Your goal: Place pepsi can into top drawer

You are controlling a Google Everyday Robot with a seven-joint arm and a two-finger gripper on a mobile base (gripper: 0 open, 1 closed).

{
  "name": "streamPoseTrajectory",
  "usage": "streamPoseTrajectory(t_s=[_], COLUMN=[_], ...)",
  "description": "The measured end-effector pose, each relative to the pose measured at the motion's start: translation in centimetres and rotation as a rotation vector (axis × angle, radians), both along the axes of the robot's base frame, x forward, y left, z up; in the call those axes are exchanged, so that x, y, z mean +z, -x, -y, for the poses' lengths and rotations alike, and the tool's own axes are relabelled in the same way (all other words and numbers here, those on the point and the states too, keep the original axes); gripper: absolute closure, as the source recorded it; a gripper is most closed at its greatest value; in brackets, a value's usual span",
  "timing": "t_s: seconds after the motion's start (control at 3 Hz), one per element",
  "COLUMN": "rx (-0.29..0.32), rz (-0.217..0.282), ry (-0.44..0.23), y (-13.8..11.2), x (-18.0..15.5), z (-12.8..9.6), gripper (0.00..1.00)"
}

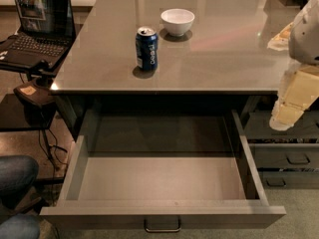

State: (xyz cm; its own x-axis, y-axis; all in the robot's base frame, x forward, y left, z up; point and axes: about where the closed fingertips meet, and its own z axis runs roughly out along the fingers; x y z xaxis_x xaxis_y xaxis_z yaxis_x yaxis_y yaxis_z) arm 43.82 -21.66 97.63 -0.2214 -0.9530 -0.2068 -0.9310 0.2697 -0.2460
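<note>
The pepsi can (pixel 147 48), dark blue with white lettering and a silver top, stands upright on the grey countertop (pixel 214 59) near its front edge, left of centre. The top drawer (pixel 162 178) is pulled wide open below the counter and is empty; its front panel with the small dark handle (pixel 162 226) is at the bottom of the view. My gripper (pixel 288 109), cream and white, hangs at the right edge of the view, by the counter's front right corner, far to the right of the can and holding nothing I can see.
A white bowl (pixel 177 21) sits on the counter just behind and right of the can. Narrower grey drawers (pixel 291 158) are at the right, shut. An open laptop (pixel 37 26) on a stand is at the left. A person's knee (pixel 15 176) is at the lower left.
</note>
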Motion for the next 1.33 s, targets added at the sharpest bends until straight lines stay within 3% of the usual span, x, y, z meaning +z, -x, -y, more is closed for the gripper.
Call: streamPoseTrajectory(t_s=[0.67,1.0,1.33], rx=[0.025,0.094,0.136], rz=[0.000,-0.003,-0.024], ry=[-0.035,-0.145,-0.308], y=[-1.3,-5.9,-14.0], x=[-0.4,-2.1,-6.4], z=[-0.5,-2.2,-3.6], gripper=[0.00,0.00,0.00])
